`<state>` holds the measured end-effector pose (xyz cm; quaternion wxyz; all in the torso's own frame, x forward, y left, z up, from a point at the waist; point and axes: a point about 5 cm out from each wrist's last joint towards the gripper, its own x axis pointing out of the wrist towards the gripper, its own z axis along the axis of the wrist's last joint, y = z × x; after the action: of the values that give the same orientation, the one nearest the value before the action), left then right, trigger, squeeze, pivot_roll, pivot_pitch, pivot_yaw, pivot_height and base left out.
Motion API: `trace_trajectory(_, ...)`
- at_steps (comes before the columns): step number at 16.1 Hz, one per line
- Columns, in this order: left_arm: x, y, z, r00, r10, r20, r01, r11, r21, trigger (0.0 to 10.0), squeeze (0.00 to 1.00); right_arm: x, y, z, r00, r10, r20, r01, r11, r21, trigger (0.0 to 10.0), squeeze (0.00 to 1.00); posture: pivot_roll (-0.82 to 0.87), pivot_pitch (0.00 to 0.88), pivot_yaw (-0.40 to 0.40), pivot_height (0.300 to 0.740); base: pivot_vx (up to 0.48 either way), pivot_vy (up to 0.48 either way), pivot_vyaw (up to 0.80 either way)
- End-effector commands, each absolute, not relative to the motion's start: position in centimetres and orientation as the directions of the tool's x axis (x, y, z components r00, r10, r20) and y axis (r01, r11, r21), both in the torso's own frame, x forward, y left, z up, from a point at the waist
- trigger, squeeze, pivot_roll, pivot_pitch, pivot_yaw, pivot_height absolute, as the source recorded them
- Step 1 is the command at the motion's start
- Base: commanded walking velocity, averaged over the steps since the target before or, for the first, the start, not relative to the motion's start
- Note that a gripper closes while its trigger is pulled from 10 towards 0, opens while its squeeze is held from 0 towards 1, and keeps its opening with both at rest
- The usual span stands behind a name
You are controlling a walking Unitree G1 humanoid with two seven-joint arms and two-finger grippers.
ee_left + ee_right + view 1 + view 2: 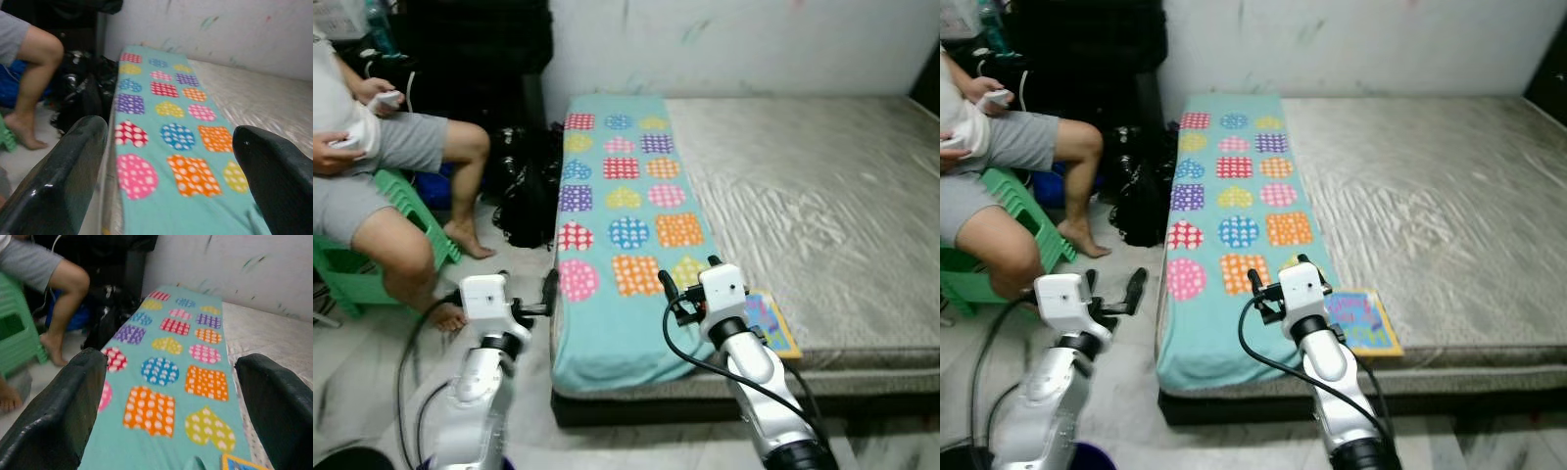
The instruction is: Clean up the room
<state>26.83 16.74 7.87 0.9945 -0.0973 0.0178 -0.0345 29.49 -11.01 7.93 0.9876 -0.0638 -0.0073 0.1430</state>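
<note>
1. Left eye view: a low bed (822, 196) with a grey rumpled sheet stands against a white wall (744, 44), and a teal blanket (617, 196) with coloured dotted patches lies along the bed's left side, reaching from the wall end to the near edge.
2. A colourful book (770, 323) lies flat on the near edge of the bed, just beside the blanket's right border.
3. The right tool (687, 275) hovers over the near end of the blanket, close to the book; in the right wrist view its two black fingers (54, 416) stand wide apart with nothing between them.
4. The left tool (548, 292) is held just off the bed's left edge, above the floor (372, 362); the left wrist view shows its fingers (58, 181) spread apart and empty, pointing along the blanket.
5. A person (382, 166) in grey shorts sits on a green plastic stool (411, 211) at the left, holding a white object in each hand.
6. Black bags (524, 186) are heaped on the floor between the person's feet and the bed.
</note>
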Motion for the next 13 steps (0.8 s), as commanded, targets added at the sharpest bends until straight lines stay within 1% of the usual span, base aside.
trace_trajectory(1, 27.16, 16.11, 8.28, 0.996, -0.093, -0.017, 0.087, 0.975, -0.202, 10.0, 0.0, 29.45, -11.79, 8.06, 0.966, 0.258, 0.004, -0.255, 0.957, -0.135, 10.0, 0.0, -0.11, 0.044, -0.002, 0.74, 0.3, 0.0, 0.0)
trace_trajectory(8, 26.99, 16.3, 8.23, 0.995, -0.099, -0.02, 0.094, 0.976, -0.194, 10.0, 0.0, 29.44, -11.34, 8.04, 0.963, 0.271, -0.001, -0.269, 0.954, -0.134, 10.0, 0.0, -0.1, 0.054, -0.006, 0.74, 0.345, 0.0, 0.0)
trace_trajectory(10, 26.96, 16.44, 8.04, 0.996, -0.078, -0.038, 0.069, 0.98, -0.187, 10.0, 0.0, 29.49, -11.35, 8.04, 0.962, 0.271, -0.001, -0.269, 0.954, -0.136, 10.0, 0.0, -0.1, 0.053, -0.006, 0.74, 0.311, 0.0, 0.0)
trace_trajectory(11, 27.0, 16.58, 7.89, 0.997, -0.057, -0.05, 0.047, 0.982, -0.183, 10.0, 0.0, 29.53, -11.34, 8.04, 0.963, 0.271, -0.001, -0.269, 0.954, -0.136, 10.0, 0.0, -0.1, 0.052, -0.006, 0.74, 0.0, 0.0, 0.0)
trace_trajectory(13, 27.15, 16.63, 7.85, 0.997, -0.055, -0.051, 0.044, 0.981, -0.189, 10.0, 0.0, 29.59, -11.31, 8.05, 0.963, 0.271, -0.001, -0.268, 0.953, -0.138, 10.0, 0.0, -0.1, 0.05, -0.006, 0.74, 0.0, 0.0, 0.0)
